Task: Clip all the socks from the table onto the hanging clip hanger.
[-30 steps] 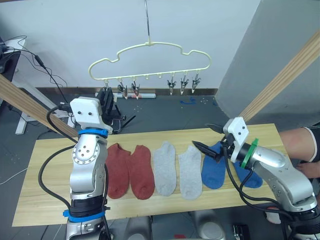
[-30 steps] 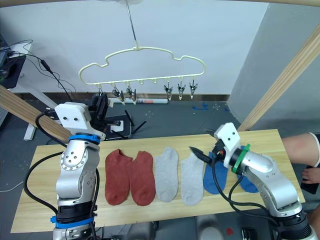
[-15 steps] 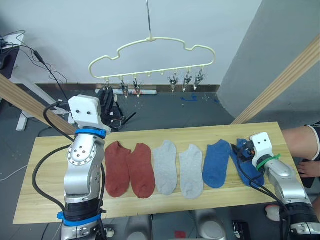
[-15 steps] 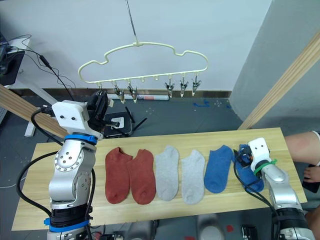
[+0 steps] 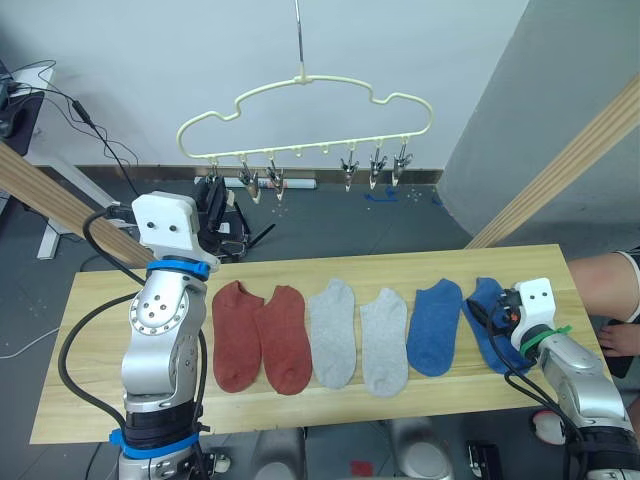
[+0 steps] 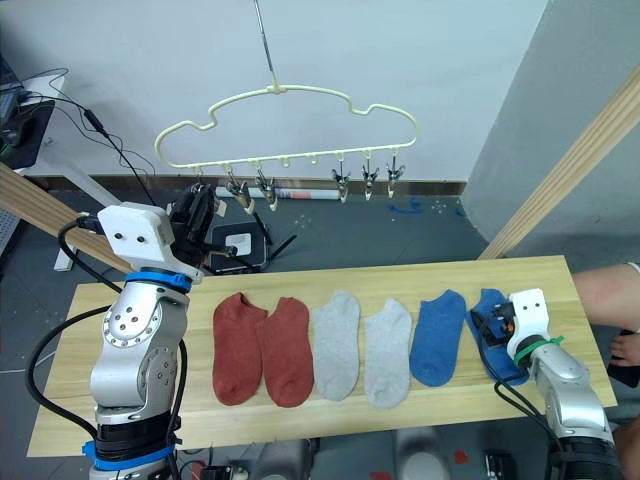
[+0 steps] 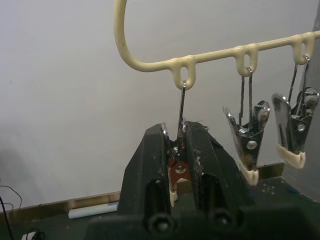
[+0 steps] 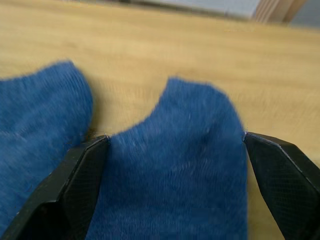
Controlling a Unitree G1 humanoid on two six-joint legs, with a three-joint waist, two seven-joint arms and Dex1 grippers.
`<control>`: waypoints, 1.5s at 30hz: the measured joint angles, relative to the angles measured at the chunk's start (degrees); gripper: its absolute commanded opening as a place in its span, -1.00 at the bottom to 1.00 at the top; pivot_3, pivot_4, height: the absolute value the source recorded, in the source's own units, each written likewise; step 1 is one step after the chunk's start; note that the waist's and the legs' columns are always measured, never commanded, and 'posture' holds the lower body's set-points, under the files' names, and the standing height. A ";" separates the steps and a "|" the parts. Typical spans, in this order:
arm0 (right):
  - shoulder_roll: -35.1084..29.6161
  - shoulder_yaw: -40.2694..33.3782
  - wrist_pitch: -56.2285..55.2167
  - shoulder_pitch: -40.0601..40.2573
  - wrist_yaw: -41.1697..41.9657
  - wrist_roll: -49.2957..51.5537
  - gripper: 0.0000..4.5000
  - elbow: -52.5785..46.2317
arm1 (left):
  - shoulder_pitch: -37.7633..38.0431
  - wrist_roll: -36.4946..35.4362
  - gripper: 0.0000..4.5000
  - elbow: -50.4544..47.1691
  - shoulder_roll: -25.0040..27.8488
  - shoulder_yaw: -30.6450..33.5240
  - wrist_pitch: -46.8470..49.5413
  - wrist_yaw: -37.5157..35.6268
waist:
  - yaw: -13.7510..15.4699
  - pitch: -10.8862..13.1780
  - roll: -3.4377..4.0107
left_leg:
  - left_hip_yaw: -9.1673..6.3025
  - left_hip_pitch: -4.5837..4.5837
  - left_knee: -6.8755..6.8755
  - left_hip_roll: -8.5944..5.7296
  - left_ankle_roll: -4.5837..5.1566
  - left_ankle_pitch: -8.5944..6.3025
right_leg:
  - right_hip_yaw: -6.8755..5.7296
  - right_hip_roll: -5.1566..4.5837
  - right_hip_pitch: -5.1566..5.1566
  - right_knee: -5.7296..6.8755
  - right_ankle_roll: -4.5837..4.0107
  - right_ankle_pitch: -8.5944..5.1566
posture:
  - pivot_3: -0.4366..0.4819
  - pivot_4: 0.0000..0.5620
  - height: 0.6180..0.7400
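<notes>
The rightmost blue sock (image 8: 175,165) is straddled by the wide-open right gripper (image 8: 175,180); its cuff should be pinched squarely. An end clip (image 7: 175,172) is squeezed by the left gripper (image 7: 176,150).

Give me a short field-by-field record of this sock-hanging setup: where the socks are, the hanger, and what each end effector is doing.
socks: six short knit ankle socks in a row, two rust-red, two light grey, two blue, all flat on the pale plank table
hanger: cream wire clip hanger, no sock clipped
left end effector: raised, shut on the hanger's end metal clip
right end effector: open, fingers astride the outermost blue sock
</notes>
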 measured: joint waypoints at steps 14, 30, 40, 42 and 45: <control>-0.91 4.00 1.72 0.47 4.71 -0.21 -1.00 -13.86 | -2.01 -12.15 -0.91 -0.69 1.83 2.77 9.76 -3.98 | -0.12 0.27 0.23 | 0.08 0.03 0.02 0.01 -0.01 0.01 | 0.07 0.00 0.00 0.06 0.03 0.02 | -0.29 0.33 1.00; 10.03 22.68 12.86 -15.05 4.19 0.47 -1.00 -32.48 | -4.67 -23.18 -0.91 -3.24 3.31 4.32 19.07 -2.76 | 0.55 0.45 0.12 | 0.31 -1.13 0.09 -0.06 -0.20 0.10 | -0.68 -0.51 -1.58 0.45 0.00 0.06 | -0.26 0.28 1.00; 24.65 31.47 15.11 -21.42 -2.33 -3.21 -1.00 -27.37 | -6.38 -29.95 -0.91 -3.32 3.28 4.94 22.67 -1.01 | 0.32 0.48 0.00 | 0.65 -1.13 0.24 0.03 -0.27 0.14 | -1.15 -0.79 -1.98 0.99 -0.19 0.18 | -0.27 0.26 1.00; 26.46 31.59 15.24 -22.24 -2.93 -3.24 -1.00 -25.47 | -6.40 -31.39 -0.91 -3.33 3.28 5.02 23.42 -0.59 | 0.37 0.48 0.00 | 0.60 -1.13 0.24 0.09 -0.27 0.14 | -1.55 -0.90 -1.98 0.98 -0.30 0.24 | -0.26 0.25 1.00; 27.69 31.53 15.25 -23.59 -3.16 -3.27 -1.00 -23.26 | -6.40 -32.60 -0.91 -3.47 3.32 5.42 23.90 0.20 | 0.37 0.48 -0.01 | 0.60 -1.13 0.23 0.09 -0.27 0.15 | -1.60 -0.91 -1.98 0.97 -0.31 0.25 | -0.25 0.24 1.00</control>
